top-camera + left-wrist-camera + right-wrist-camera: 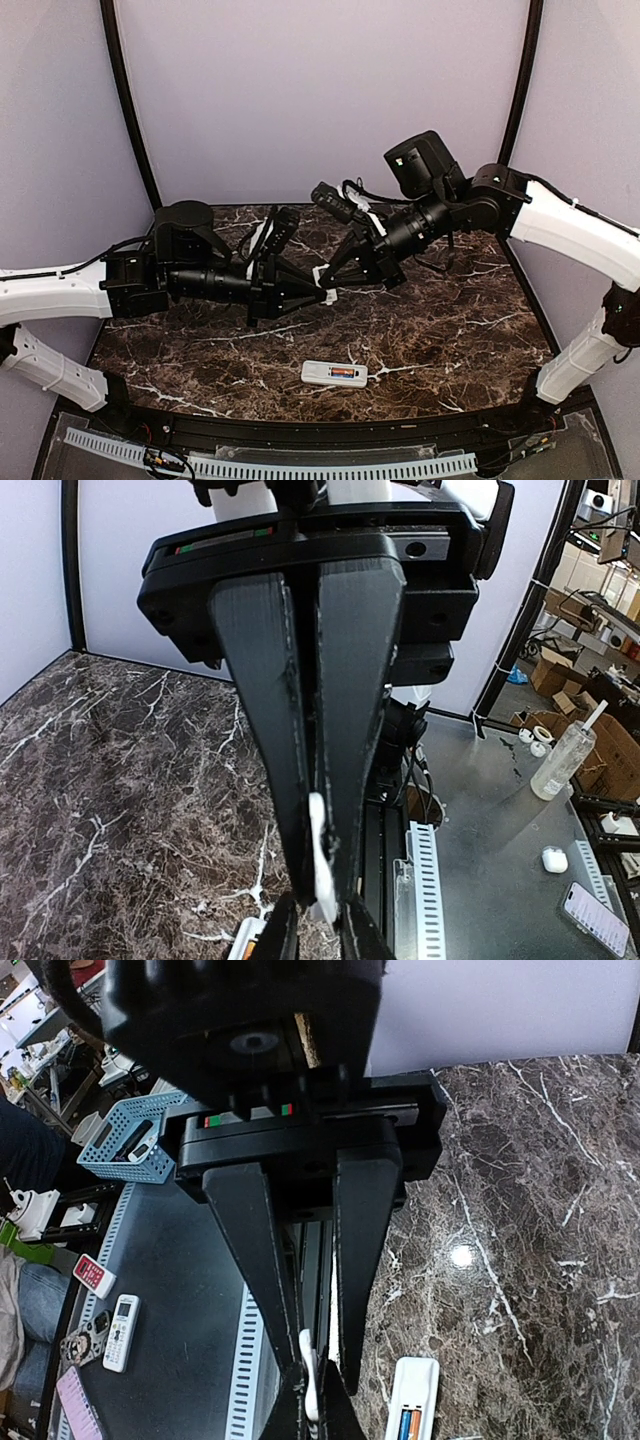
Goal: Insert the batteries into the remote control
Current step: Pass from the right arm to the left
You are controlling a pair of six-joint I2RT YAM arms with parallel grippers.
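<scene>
Dark brown white-veined marble tabletop [450, 330]; pale lilac walls [320, 90]; black corner poles [126, 100]; beyond, grey surface [500, 860], perhaps cardboard boxes [562, 670], blue basket [130, 1140].

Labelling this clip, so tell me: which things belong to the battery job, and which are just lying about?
Job: remote control, batteries in its recess, white cover at the tips of left gripper and right gripper.
Lying about: blue basket, spare remote, clear bottle, phone.
</scene>
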